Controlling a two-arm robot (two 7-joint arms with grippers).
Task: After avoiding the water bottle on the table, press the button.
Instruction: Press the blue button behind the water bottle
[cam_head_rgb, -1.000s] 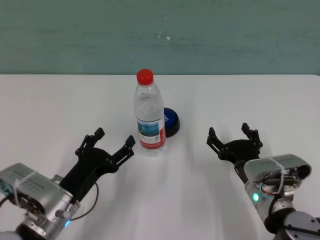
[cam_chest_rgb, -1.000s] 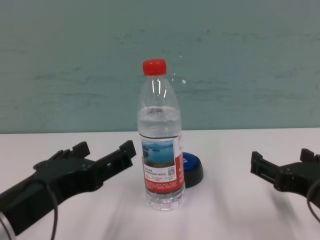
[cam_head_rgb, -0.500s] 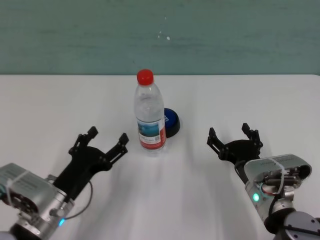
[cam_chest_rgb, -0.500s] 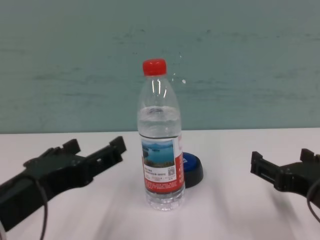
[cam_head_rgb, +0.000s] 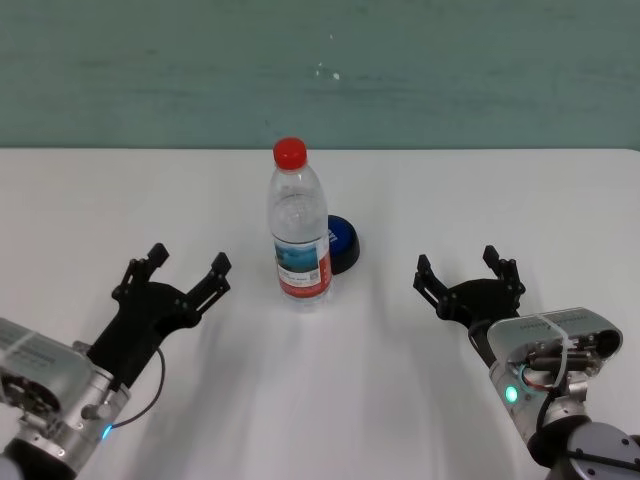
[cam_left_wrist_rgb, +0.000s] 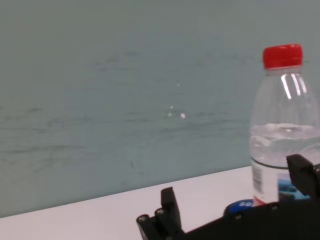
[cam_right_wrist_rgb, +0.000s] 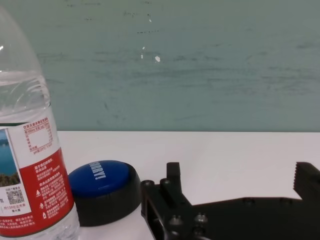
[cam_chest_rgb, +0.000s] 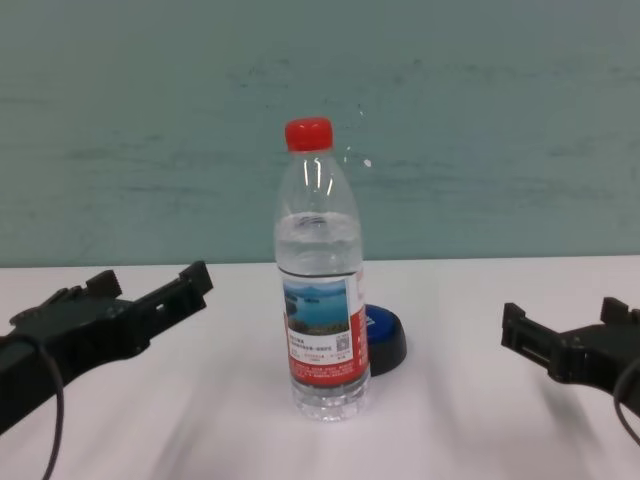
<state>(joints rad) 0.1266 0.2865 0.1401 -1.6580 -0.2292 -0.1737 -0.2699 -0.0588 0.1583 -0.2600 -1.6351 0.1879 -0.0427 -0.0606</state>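
Chest view: upright water bottle (cam_chest_rgb: 322, 290) holds clear water.

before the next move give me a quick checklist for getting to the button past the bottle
1. Bottle upright on the table: ok.
2. Button in sight, behind and to the right of the bottle: ok, partly hidden in the head view.
3. Left gripper clear of the bottle, jaws open: ok.
4. Right gripper clear of both, jaws open: ok.
5. Open path from the right side to the button: ok, as the right wrist view shows its blue top.
6. Button already pressed: cannot tell.
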